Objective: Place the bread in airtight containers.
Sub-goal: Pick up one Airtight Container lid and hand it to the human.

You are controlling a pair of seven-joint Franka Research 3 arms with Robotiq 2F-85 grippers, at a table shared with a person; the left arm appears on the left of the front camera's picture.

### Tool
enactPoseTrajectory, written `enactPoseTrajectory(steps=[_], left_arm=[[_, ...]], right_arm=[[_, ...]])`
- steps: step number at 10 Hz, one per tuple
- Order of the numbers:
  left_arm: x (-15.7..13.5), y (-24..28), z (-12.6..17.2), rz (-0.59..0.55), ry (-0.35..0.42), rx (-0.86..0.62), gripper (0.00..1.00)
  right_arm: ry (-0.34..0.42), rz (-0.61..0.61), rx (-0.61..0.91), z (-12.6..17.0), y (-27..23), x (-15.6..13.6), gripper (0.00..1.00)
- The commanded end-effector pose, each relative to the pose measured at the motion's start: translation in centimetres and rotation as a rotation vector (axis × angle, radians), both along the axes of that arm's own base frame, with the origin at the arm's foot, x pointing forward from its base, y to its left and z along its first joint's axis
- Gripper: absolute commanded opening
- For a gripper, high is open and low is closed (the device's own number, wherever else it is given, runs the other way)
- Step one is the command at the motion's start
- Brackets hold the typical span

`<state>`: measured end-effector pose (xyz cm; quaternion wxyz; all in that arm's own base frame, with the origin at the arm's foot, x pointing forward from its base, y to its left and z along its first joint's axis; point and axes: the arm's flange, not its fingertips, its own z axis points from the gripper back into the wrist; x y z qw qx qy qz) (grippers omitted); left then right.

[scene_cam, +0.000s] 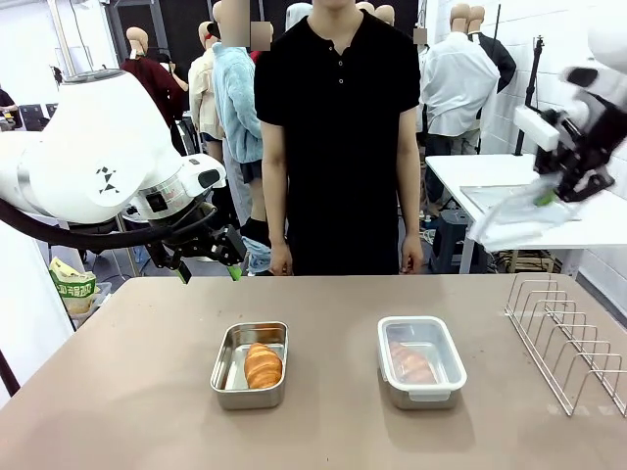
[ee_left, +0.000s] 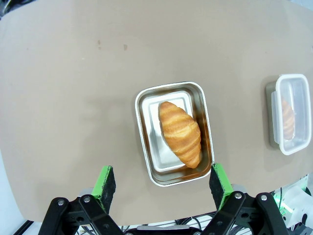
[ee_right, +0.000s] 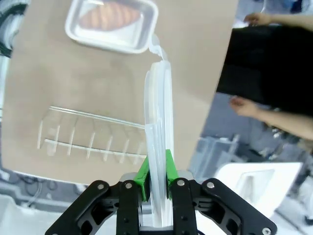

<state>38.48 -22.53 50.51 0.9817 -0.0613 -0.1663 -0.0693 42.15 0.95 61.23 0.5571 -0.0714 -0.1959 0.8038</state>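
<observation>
Two steel tins sit mid-table. The left tin (scene_cam: pixel 228 377) (ee_left: pixel 146 147) is uncovered and holds a golden croissant roll (scene_cam: pixel 263 365) (ee_left: pixel 180 133). The right tin (scene_cam: pixel 421 392) (ee_left: pixel 270 117) (ee_right: pixel 111 36) wears a clear lid, and a second roll (scene_cam: pixel 411 364) (ee_right: pixel 110 17) shows through it. My left gripper (scene_cam: pixel 208 266) (ee_left: pixel 162 180) hangs open high over the table's left side, with the uncovered tin below it. My right gripper (scene_cam: pixel 563 186) (ee_right: pixel 156 174) is raised at the far right, shut on a second clear plastic lid (scene_cam: pixel 519 215) (ee_right: pixel 159 122) held edge-on.
A wire rack (scene_cam: pixel 568 338) (ee_right: pixel 93 137) stands at the table's right edge. A person in a black shirt (scene_cam: pixel 338 117) stands at the far side, hands (ee_right: pixel 244 105) down by their sides. A white table is behind at the right.
</observation>
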Motion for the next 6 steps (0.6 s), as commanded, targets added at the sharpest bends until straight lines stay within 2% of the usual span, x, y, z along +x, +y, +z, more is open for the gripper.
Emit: enactPoseTrajectory(steps=[1,4,6], left_arm=[[0.1,0.1,0.1,0.003,-0.004,0.006,1.00],[0.1,0.1,0.1,0.003,-0.004,0.006,1.00],[0.1,0.1,0.1,0.003,-0.004,0.006,1.00]], right_arm=[[-0.135,0.159,-0.058,2.3,2.8,2.1,0.00],[-0.282,0.340,-0.093,5.1,7.4,5.5,0.00],[-0.324,0.402,-0.053,5.5,9.2,8.4,0.00]])
